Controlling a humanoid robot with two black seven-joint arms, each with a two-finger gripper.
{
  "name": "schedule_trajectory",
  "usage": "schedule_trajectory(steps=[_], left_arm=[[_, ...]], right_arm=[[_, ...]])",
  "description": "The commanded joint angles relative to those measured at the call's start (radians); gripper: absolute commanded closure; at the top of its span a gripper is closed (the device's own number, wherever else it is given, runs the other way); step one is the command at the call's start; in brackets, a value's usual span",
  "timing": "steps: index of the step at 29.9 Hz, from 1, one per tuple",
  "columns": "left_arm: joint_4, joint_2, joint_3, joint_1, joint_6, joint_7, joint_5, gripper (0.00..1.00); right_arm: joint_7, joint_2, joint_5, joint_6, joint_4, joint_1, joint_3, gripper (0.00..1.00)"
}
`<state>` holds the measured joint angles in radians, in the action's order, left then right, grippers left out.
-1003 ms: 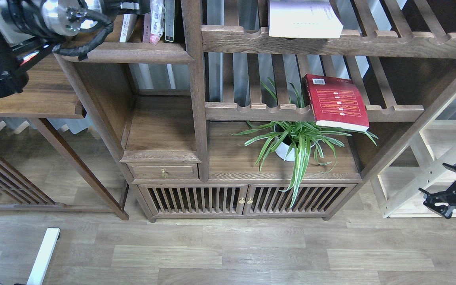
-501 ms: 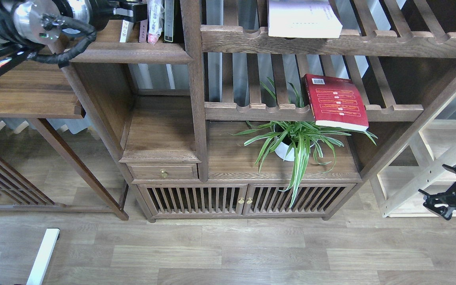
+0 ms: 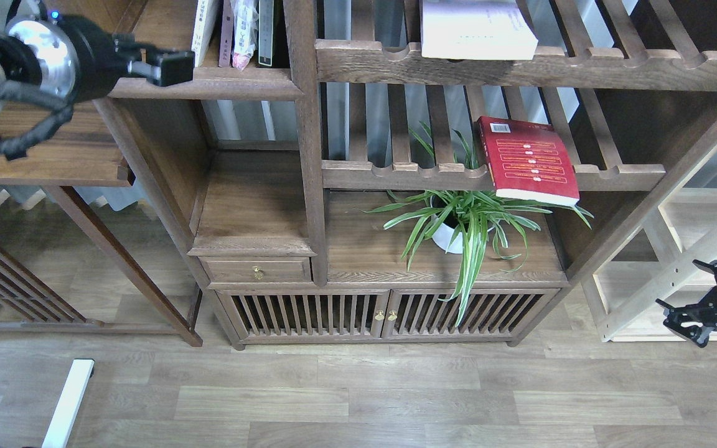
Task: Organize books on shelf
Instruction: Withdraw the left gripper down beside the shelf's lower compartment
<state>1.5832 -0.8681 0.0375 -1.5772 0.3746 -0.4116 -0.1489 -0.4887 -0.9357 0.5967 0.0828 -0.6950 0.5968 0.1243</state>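
Wooden plank floor runs under a dark shelving unit. At the left, my left jaws (image 3: 175,67) have pulled back out of the shelf (image 3: 209,81) to its front lip, closed on nothing; the upright books (image 3: 234,31) stay put, so one looks placed. The pale book (image 3: 477,30) lies on the top rack, the red book (image 3: 529,160) on the rack below, its yellow text too small to read. My right jaws (image 3: 691,314) wait low, spread apart.
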Motion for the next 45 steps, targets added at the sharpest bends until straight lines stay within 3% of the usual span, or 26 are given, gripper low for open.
schedule_trajectory(steps=[1,8,14,18,23,28,37,45], left_arm=[[0.066,-0.035,-0.002,0.052,-0.016,0.005,0.003,0.17],[0.129,-0.052,-0.001,0.216,-0.032,0.022,0.153,0.17],[0.136,-0.049,-0.001,0.376,-0.046,0.089,0.346,0.17],[0.135,-0.043,-0.001,0.479,-0.045,0.128,0.455,0.17],[0.130,-0.043,0.010,0.557,-0.033,0.146,0.497,0.17],[0.126,-0.045,0.015,0.588,-0.025,0.152,0.515,0.17],[0.092,-0.037,0.022,0.588,-0.023,0.154,0.519,0.17],[0.057,-0.017,0.019,0.588,-0.023,0.152,0.520,0.17]], right_arm=[[0.000,0.000,0.000,0.002,0.000,0.000,0.000,0.09],[0.000,-0.008,0.000,0.012,-0.005,-0.011,-0.006,0.09],[0.000,-0.066,0.003,0.057,-0.092,0.011,-0.015,0.09],[0.000,-0.126,0.057,0.127,-0.190,0.041,-0.014,0.10],[0.000,-0.170,0.133,0.250,-0.297,0.049,-0.014,0.11],[0.000,-0.202,0.198,0.406,-0.408,0.055,-0.012,0.10],[0.000,-0.287,0.382,0.406,-0.563,0.118,-0.015,0.10],[0.000,-0.319,0.431,0.406,-0.600,0.319,-0.014,0.09]])
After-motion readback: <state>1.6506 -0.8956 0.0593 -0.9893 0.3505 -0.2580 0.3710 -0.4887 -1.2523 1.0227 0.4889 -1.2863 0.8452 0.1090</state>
